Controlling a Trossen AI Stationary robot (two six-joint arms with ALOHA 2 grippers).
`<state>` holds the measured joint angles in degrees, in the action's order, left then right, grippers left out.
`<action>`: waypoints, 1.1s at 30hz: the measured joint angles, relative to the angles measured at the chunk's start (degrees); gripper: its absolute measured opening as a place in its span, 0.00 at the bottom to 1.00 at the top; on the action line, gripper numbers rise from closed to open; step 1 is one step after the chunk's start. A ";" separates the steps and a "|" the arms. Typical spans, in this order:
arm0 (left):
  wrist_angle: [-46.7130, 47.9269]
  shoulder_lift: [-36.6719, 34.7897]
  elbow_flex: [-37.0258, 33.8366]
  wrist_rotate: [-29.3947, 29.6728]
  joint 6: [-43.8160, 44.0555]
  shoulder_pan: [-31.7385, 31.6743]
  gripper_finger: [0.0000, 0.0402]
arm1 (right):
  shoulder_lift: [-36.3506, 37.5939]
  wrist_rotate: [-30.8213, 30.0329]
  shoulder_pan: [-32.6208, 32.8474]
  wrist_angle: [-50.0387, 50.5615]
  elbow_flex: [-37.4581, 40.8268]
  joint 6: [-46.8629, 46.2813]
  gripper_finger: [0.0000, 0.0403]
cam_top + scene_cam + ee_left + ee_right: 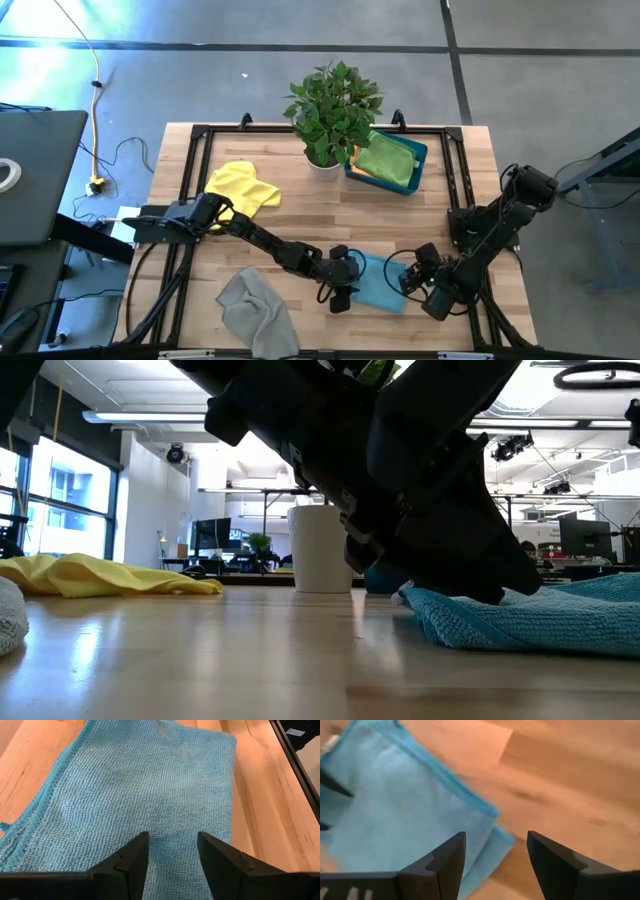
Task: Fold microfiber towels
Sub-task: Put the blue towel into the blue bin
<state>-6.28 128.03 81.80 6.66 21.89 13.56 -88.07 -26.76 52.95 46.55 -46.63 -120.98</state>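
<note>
Light blue towel [378,283] is lying flat while the left gripper [172,851] and right gripper [496,851] are hovering, both partly open, gripping nothing.

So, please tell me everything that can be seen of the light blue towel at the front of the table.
The light blue microfiber towel is a small soft cloth with a nubbly woven surface and a stitched hem along its edges. It lies flat on the wooden table, near the front edge, and appears already folded, with a second layer showing under one corner. The left claw hovers open over it; the right claw is open at its corner. Whether either one touches it cannot be told.
</note>
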 joint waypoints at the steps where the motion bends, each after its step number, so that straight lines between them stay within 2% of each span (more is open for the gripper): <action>1: 0.02 0.00 0.00 0.00 0.00 0.01 0.39 | 0.00 0.47 0.00 -1.18 0.00 -0.19 0.51; 5: 0.04 0.00 0.00 0.00 0.00 0.19 0.39 | -1.26 5.63 0.03 -4.56 0.00 -4.15 0.51; 12: 0.37 0.00 0.00 -0.02 -0.91 0.22 0.39 | -5.88 7.61 -0.43 -13.25 -0.10 -6.26 0.51; 22: 0.47 -0.04 0.02 -0.11 -2.60 0.24 0.39 | -8.00 5.62 -1.52 -14.76 -0.20 -6.06 0.50; 28: 0.29 -0.07 0.02 -0.11 -2.60 0.24 0.39 | -8.22 4.66 -2.27 -16.39 -0.02 -0.94 0.39; 33: -0.04 -0.09 0.04 -0.11 -2.60 0.22 0.39 | -8.26 3.98 -2.74 -15.63 -0.09 -0.52 0.28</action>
<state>-6.33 127.94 81.84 6.55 19.29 13.78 -96.33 -22.78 50.21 30.92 -46.72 -121.50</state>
